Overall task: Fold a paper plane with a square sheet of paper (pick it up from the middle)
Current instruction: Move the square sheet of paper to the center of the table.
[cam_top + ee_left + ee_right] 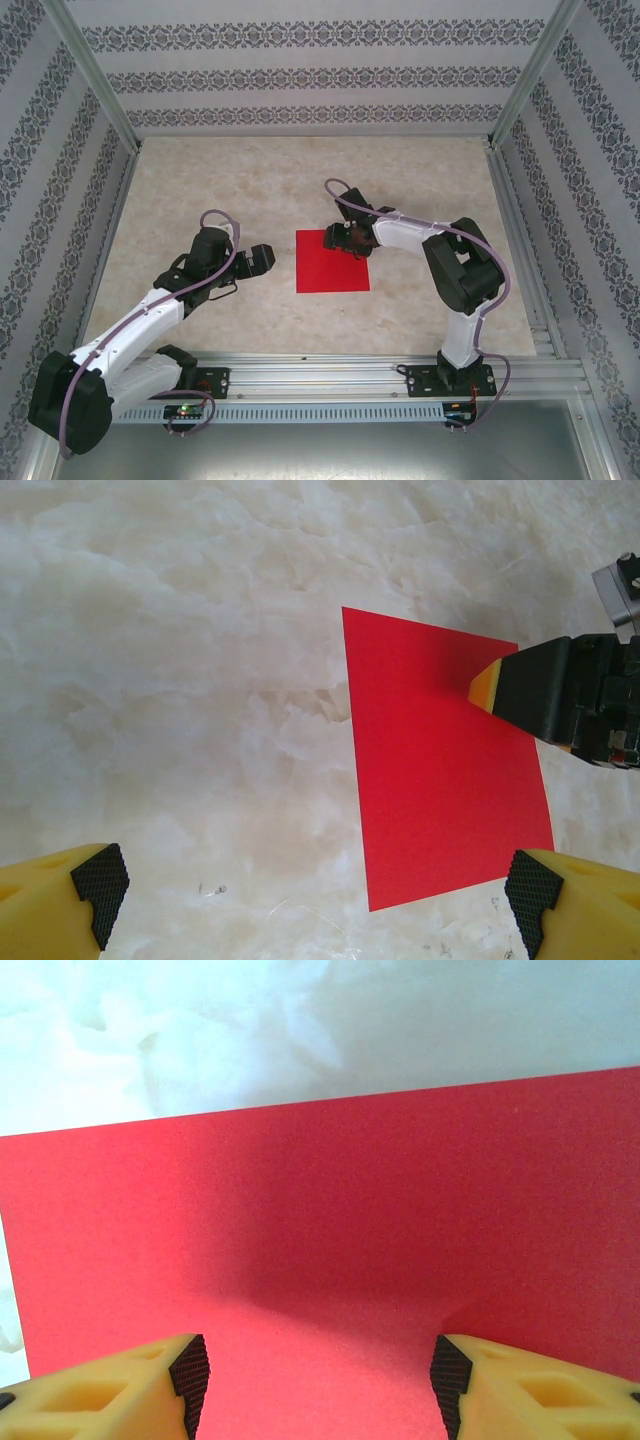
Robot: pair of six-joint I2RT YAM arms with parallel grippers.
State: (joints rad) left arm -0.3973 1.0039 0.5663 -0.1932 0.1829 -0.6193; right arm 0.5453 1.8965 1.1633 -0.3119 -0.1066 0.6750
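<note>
While the square sheet of paper (331,268) is lying flat on the marble-patterned table (230,180), about midway between the two arms, the right gripper (340,238) is hanging over its far edge, towards the far right corner. Its jaws are standing apart, released, and nothing is being held between them. In the right wrist view the two yellow fingers (150,1380) are straddling a strip of the red paper lying under them. I cannot say surely if the fingertips are touching the sheet or hovering just above it, because the shadow there is hiding the contact. The left gripper (266,260) is waiting just beside the left edge of the sheet, apart from it, with its jaws fully spread and empty.

Being square, the sheet is offering no long axis; its edges are running nearly parallel to the table's sides. From the right jaws, the middle of the sheet is lying towards the robot bases and a little to the left. From the left jaws, it is lying to the right. In my judgement the right arm is the nearer one, but it is sitting over the border and not the middle, so the coming move is calling for a shift towards the near side before any pinch. No fold is showing in the paper yet.
</note>
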